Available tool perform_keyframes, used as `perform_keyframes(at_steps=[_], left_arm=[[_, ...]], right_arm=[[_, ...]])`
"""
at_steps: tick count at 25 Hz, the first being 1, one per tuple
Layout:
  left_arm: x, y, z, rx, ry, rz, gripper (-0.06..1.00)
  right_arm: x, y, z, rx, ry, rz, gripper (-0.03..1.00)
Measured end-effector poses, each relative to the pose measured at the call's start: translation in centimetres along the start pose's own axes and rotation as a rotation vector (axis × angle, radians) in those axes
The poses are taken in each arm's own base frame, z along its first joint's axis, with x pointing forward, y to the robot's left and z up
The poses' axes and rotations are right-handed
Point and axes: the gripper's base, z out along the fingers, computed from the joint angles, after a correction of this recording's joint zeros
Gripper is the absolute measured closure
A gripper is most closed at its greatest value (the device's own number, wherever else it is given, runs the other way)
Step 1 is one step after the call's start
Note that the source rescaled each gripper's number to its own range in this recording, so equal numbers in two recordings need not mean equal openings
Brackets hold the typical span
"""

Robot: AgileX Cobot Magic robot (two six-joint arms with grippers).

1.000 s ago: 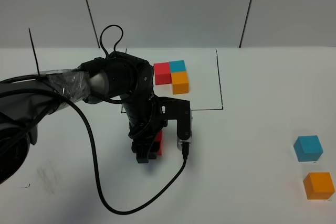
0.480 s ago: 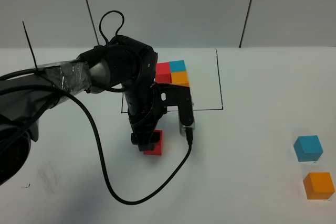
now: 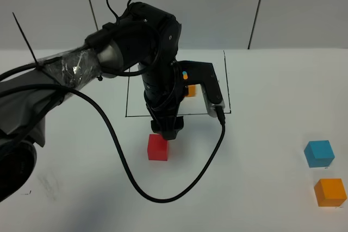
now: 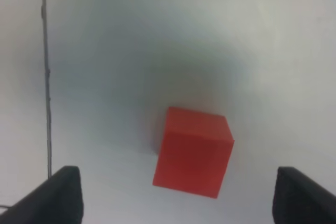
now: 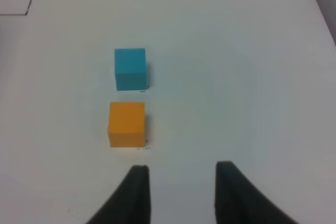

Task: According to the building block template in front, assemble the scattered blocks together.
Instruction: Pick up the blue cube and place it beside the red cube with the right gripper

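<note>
The loose red cube (image 3: 158,147) lies on the white table just in front of the black-line rectangle (image 3: 228,88). My left gripper (image 3: 167,129) hangs above its far edge, open and empty. In the left wrist view the red cube (image 4: 194,150) sits between the wide-apart fingertips (image 4: 63,195). The template is mostly hidden behind my left arm; only part of its orange cube (image 3: 190,91) shows. The loose blue cube (image 3: 318,152) and loose orange cube (image 3: 330,192) lie at the right. My right gripper (image 5: 184,195) is open, short of the orange cube (image 5: 126,124) and blue cube (image 5: 130,68).
A black cable (image 3: 125,172) loops from the left arm over the table in front of the red cube. A black line (image 4: 46,77) runs beside the red cube in the left wrist view. The table's right edge (image 5: 320,9) lies beyond the two loose cubes.
My left gripper has let go of the red cube and risen back toward the rectangle. The red cube stays on the table. The blue and orange cubes have not moved.
</note>
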Motion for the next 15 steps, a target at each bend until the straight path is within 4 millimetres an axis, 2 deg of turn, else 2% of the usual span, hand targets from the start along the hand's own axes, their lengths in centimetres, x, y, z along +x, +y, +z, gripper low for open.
perform_keyframes(at_steps=[4,8,15], left_arm=[[0.5,0.3,-2.9,-0.088,-0.01,-0.068,-0.04],[1.8,0.8,-5.8,-0.203,-0.005,-0.216,-0.05],[6.1,3.4,-9.3,-0.338,-0.029,-0.609,-0.05]], right_arm=[[0.0,0.0,0.0,0.0,0.0,0.0,0.97],[0.0,0.0,0.0,0.0,0.0,0.0,0.97],[0.0,0.0,0.0,0.0,0.0,0.0,0.97]])
